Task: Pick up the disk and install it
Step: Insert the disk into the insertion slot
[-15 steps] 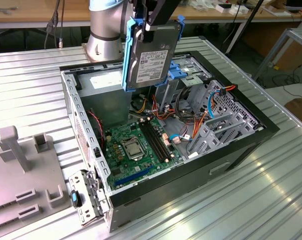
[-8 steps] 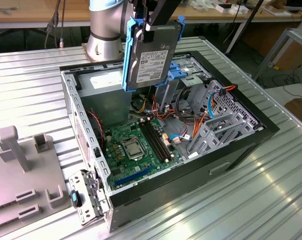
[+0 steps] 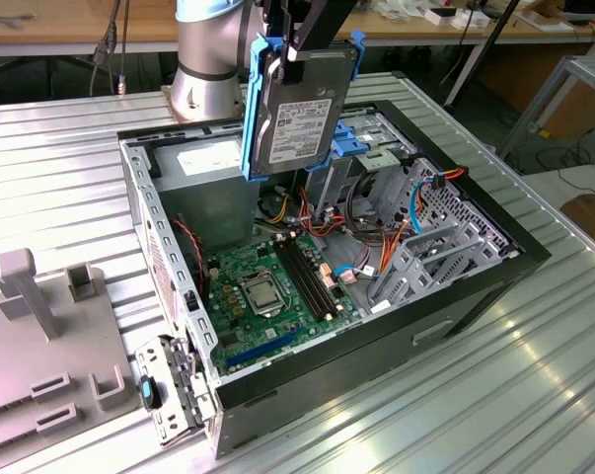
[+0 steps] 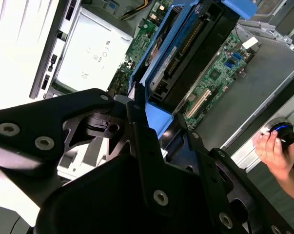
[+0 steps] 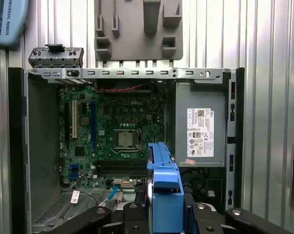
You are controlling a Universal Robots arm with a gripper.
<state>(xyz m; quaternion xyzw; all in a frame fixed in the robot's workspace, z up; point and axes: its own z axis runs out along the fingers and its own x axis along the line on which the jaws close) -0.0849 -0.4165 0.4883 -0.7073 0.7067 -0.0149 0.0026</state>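
Note:
The disk (image 3: 302, 104), a dark grey drive in a bright blue frame, hangs upright in the air above the open computer case (image 3: 475, 286), over its rear half near the drive bay (image 3: 376, 148). My gripper (image 3: 295, 47) is shut on the disk's upper edge. In the first wrist view the disk (image 5: 164, 187) appears edge-on between the black fingers (image 5: 205, 219), with the motherboard (image 5: 117, 136) below it. In the second wrist view the blue frame (image 4: 186, 44) runs away from my gripper (image 4: 156, 117) toward the case.
A grey fixture plate (image 3: 40, 346) with upright blocks lies on the ribbed metal table (image 3: 475, 395) at the exterior view's left. The power supply (image 5: 200, 126) fills one corner of the case. A person's hand (image 4: 273, 151) holds a black knob beside the case. Cables (image 3: 376, 237) cross the case interior.

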